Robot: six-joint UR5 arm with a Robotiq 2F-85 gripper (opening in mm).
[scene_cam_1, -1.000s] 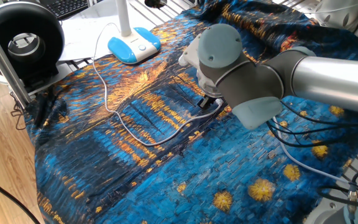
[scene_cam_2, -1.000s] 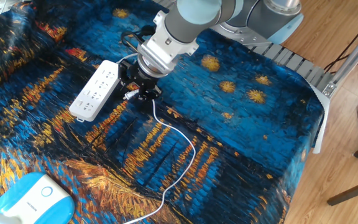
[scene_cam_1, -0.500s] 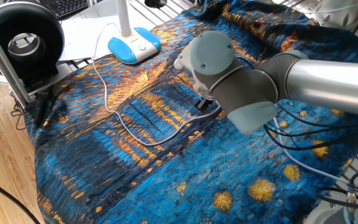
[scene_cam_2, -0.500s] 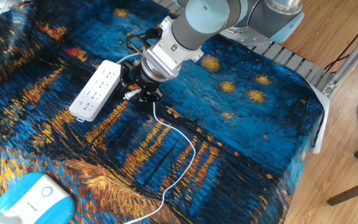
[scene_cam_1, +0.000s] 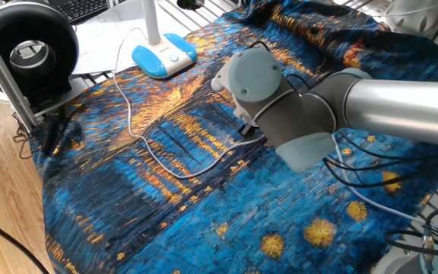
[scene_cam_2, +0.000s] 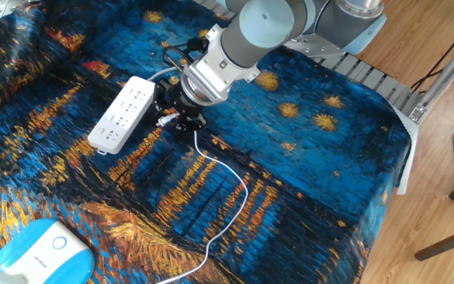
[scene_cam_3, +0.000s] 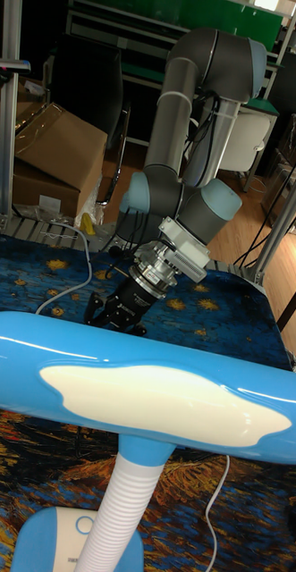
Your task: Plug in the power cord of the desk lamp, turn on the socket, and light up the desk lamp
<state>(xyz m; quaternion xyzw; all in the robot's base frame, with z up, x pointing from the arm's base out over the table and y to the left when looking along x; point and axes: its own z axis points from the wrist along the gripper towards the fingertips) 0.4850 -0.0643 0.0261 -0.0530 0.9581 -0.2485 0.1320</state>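
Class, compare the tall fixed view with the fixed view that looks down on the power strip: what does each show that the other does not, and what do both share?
Only the tall fixed view shows the desk lamp's head, its ribbed stem and cardboard boxes behind. Only the other fixed view shows the socket. Both show the gripper low over the starry cloth, and part of the lamp base.
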